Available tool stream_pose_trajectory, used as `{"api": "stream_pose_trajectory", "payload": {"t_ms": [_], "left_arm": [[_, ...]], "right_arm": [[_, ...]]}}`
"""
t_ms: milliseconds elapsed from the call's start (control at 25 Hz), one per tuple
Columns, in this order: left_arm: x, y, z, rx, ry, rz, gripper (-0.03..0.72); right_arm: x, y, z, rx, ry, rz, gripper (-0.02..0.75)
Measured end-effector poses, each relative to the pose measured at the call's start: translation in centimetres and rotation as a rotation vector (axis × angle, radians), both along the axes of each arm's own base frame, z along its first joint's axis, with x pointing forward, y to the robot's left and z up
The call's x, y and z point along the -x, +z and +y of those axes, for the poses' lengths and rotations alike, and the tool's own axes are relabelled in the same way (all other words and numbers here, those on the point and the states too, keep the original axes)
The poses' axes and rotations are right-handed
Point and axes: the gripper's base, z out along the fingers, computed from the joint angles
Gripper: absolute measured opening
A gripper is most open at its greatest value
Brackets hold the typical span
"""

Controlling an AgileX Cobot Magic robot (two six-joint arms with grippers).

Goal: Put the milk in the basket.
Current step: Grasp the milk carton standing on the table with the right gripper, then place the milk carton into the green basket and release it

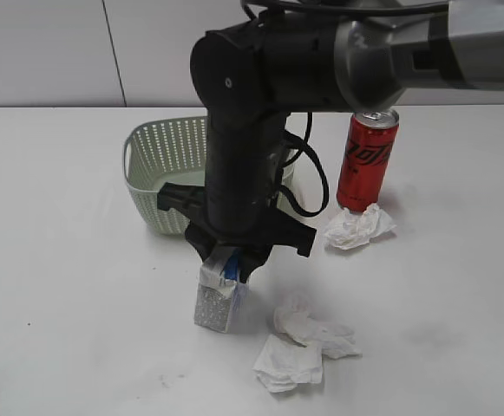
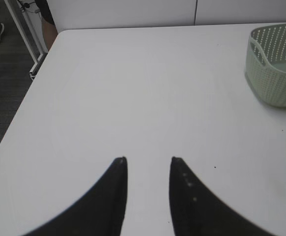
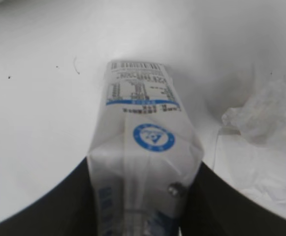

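The milk (image 1: 217,299) is a small white carton with blue markings and grey speckled sides, upright on the white table in front of the basket. My right gripper (image 1: 230,260) comes down from above and is shut on the carton's top. In the right wrist view the milk (image 3: 143,132) fills the gap between the jaws (image 3: 145,164), which touch both its sides. The pale green basket (image 1: 160,152) stands just behind, partly hidden by the arm. My left gripper (image 2: 148,160) is open and empty over bare table, with the basket (image 2: 270,83) to its far right.
A tall red soda can (image 1: 367,160) stands right of the basket with a crumpled tissue (image 1: 358,227) at its foot. More crumpled tissues (image 1: 299,351) lie right of the carton and show in the right wrist view (image 3: 266,118). The table's left edge (image 2: 29,98) is near.
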Motion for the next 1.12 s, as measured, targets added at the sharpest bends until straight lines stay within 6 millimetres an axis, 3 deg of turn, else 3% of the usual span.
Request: {"api": "stream_pose_trajectory", "payload": {"t_ms": [200, 560, 1120], "left_arm": [[0.0, 0.0, 0.0, 0.0, 0.0, 0.0, 0.221], [0.0, 0.0, 0.0, 0.0, 0.0, 0.0, 0.221], [0.0, 0.0, 0.0, -0.001, 0.0, 0.0, 0.221]], "right_arm": [[-0.3, 0.5, 0.3, 0.016, 0.173, -0.015, 0.311], [-0.7, 3.9, 0.9, 0.036, 0.44, -0.028, 0.311], [-1.2, 10.6, 3.4, -0.209, 0.661, -0.185, 0.307]]}}
